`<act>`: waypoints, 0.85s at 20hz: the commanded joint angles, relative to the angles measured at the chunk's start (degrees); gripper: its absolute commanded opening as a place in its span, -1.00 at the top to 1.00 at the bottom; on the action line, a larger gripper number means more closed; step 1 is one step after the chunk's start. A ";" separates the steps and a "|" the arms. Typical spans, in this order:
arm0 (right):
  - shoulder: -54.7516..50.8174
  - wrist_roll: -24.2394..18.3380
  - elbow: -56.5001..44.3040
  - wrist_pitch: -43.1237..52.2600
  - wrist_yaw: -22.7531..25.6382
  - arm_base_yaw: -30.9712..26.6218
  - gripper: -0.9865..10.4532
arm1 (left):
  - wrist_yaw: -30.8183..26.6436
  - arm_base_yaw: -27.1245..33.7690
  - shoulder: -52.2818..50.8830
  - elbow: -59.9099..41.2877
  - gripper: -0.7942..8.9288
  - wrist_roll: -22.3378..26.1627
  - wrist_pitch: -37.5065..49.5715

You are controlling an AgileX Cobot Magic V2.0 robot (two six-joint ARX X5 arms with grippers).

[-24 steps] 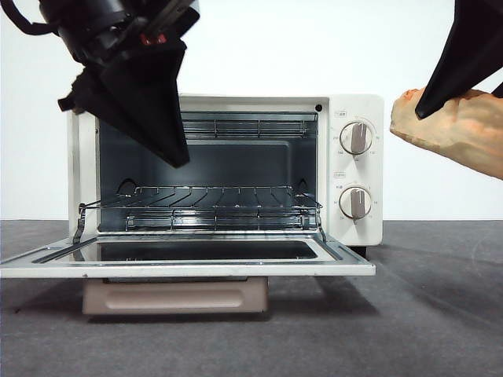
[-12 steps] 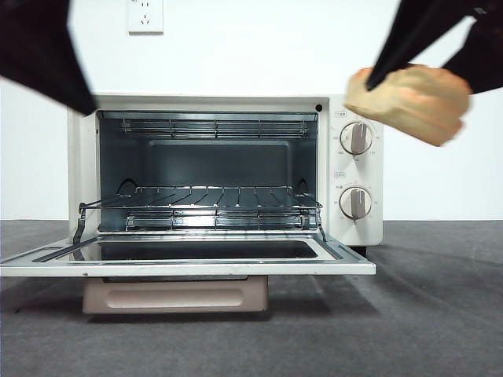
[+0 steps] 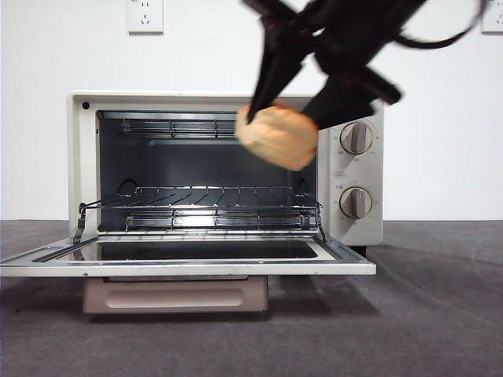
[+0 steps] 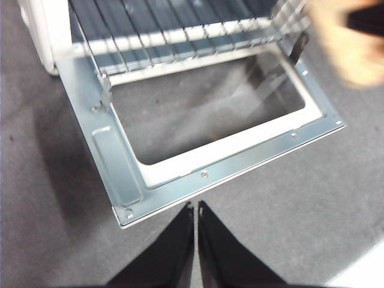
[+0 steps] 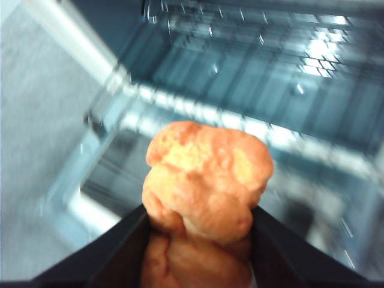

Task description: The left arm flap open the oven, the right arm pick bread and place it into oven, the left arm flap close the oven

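The cream oven (image 3: 354, 232) stands with its door (image 3: 189, 267) folded flat down and its wire rack (image 3: 204, 206) bare. The golden bread (image 3: 279, 140) hangs in front of the upper right of the opening, with my right gripper (image 3: 281, 126) shut on it; the arm comes down from the top right. In the right wrist view the bread (image 5: 207, 180) fills the right gripper (image 5: 201, 210), and the rack (image 5: 252, 54) lies beyond. My left gripper (image 4: 195, 207) is shut and empty, over the table just before the door's (image 4: 120, 174) front edge. It is out of the front view.
Two round knobs (image 3: 357, 137) (image 3: 356, 202) sit on the oven's right panel. The beige door handle (image 3: 177, 297) hangs under the open door. A wall socket (image 3: 145, 16) is high on the white wall. Grey table (image 3: 424, 314) surrounds the oven.
My right gripper has carried the bread leftwards from beside the oven's right side to in front of the opening. The left arm has withdrawn up and left, out of the front view.
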 commanded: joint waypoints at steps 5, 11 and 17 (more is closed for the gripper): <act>12.39 5.29 8.48 5.31 5.88 1.38 0.44 | -0.02 -0.13 -1.11 0.33 0.81 -0.42 -0.39; 17.75 8.37 10.58 11.78 11.56 1.49 0.44 | -0.02 -0.13 -1.11 0.33 0.81 -0.39 -0.37; 20.39 9.14 10.58 12.79 14.53 1.49 0.42 | -0.02 -0.13 -1.11 0.33 0.81 -0.39 -0.37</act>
